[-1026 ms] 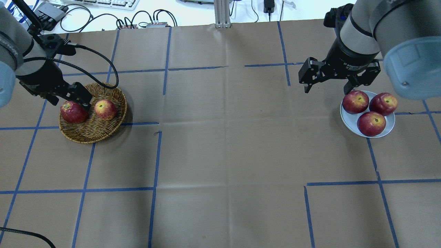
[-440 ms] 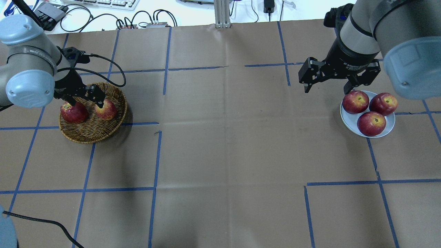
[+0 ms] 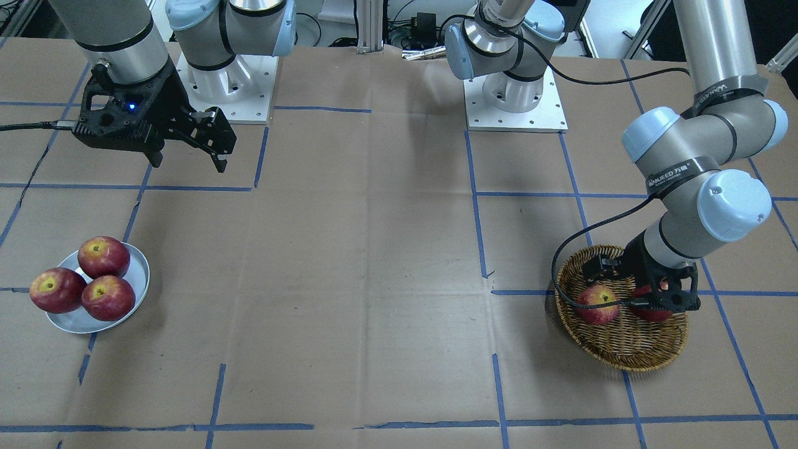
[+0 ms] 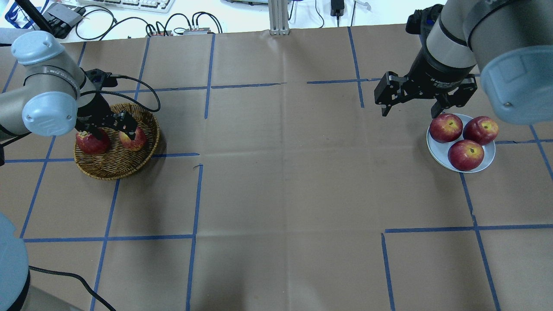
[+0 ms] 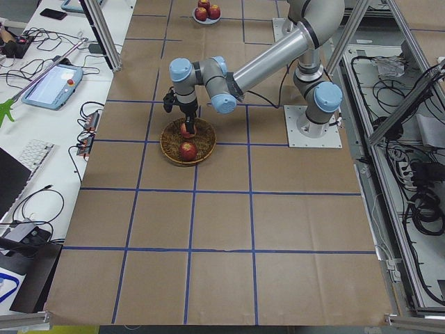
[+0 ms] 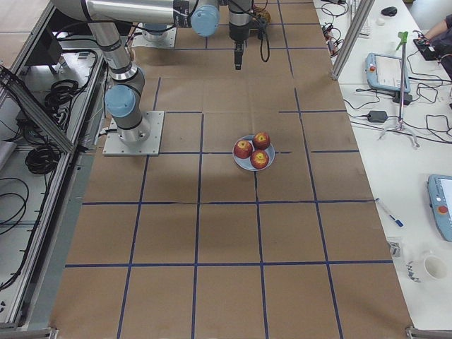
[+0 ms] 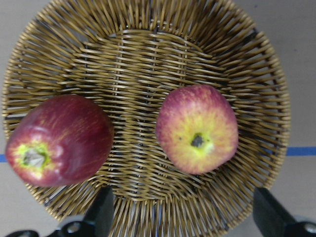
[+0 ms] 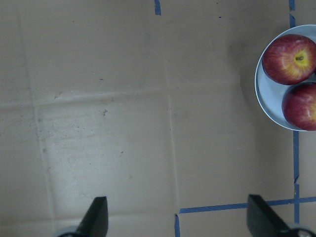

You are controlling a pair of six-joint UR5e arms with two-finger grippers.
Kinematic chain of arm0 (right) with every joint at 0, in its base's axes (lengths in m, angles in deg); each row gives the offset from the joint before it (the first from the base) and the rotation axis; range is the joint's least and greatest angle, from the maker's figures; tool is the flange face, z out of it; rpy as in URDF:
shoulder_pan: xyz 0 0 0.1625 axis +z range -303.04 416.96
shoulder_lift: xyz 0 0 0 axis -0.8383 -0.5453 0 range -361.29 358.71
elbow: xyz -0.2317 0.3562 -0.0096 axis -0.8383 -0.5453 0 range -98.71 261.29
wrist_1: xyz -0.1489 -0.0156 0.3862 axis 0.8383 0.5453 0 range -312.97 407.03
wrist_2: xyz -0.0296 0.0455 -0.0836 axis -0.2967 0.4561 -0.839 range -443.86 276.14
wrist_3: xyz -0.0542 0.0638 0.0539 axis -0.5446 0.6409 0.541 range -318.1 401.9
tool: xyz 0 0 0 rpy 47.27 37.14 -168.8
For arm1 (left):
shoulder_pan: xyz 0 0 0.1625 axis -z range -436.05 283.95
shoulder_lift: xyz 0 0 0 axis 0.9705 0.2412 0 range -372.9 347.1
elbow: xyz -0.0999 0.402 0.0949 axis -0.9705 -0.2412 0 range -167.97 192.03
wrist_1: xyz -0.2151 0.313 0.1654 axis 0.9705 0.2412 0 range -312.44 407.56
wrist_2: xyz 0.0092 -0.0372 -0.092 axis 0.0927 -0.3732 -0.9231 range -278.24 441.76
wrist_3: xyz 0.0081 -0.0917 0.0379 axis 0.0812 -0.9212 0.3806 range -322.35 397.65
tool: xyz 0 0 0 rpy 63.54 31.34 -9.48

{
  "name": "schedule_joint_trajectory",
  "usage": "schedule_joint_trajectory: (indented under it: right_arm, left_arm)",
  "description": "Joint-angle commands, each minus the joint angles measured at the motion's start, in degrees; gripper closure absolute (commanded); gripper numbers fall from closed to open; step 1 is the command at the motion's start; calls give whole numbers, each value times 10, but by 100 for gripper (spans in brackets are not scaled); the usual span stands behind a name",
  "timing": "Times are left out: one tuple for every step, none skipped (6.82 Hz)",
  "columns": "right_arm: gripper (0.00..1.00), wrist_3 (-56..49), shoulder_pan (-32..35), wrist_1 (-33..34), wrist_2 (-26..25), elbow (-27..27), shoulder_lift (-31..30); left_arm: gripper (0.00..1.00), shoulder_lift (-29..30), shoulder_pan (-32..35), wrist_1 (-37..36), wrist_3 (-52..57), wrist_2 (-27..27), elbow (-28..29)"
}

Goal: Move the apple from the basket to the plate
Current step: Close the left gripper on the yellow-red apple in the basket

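Brown paper taped into a blue grid covers the counter (image 4: 285, 181). On the left, midway back, sits the wicker basket (image 4: 113, 172). The left hand (image 4: 113, 126) hangs just over it with its fingers spread wide, gripping nothing. In the wrist view its two fingertips (image 7: 102, 213) stand to either side of the apple (image 7: 197, 129), and whether they touch it cannot be told.

The apple, pale with a yellow-orange blush, lies in the right half of the basket with its dimple facing up. A dark red apple (image 4: 90, 144) lies tilted in the left half, apart from it. The left arm comes in from the left with its elbow folded, and its wrist points straight down over the basket.

On the right, at about the same depth, the plate (image 4: 437, 150) carries three red apples (image 4: 465, 154) packed together. The right hand (image 4: 409, 109) hovers in the air a little farther back and to the left of the plate, fingers wide apart and empty. Its wrist view shows bare paper between the fingertips, with the plate at the right edge. That wrist also points downward.

Beyond the far edge of the counter, black cables (image 4: 181, 21) and a keyboard (image 4: 129, 3) lie on a white surface.
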State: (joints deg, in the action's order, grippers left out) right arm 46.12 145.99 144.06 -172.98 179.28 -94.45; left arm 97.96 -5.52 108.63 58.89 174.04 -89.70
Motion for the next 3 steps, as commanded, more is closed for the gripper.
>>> schedule_joint_trajectory:
  right_arm:
    - [0, 0, 0, 0, 0, 0, 0]
    - [0, 0, 0, 0, 0, -1, 0]
    - [0, 0, 0, 1, 0, -1, 0]
  left_arm:
    - [1, 31, 0, -44, -1, -14, 4]
    - [1, 49, 0, -65, -1, -12, 6]
    - [2, 51, 4, -71, -1, -14, 7]
